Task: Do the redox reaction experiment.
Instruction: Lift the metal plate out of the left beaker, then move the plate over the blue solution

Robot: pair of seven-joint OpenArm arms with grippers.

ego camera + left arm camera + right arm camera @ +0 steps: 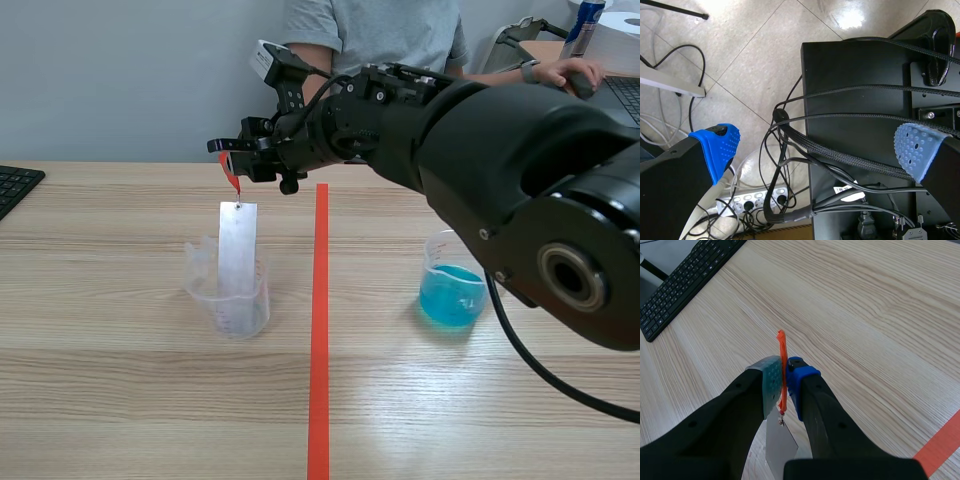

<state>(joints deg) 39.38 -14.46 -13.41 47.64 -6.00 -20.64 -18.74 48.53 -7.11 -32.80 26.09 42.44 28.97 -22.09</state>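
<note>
Pinching an orange loop (781,347), the right gripper (784,379) hangs a metal strip (238,245) into a clear beaker (200,282) on the table (120,400). A second beaker (438,250), well apart, holds blue liquid (452,298). Left gripper (817,147): open, empty.

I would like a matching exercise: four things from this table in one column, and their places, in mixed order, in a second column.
Things:
1. metal strip
2. orange loop
3. blue beaker
4. keyboard

Places:
A. right of the tape line
B. pinched in the right gripper
C. at the left edge of the table
D. hanging into the clear beaker

Pairs: 1-D, 2-B, 3-A, 4-C
</note>
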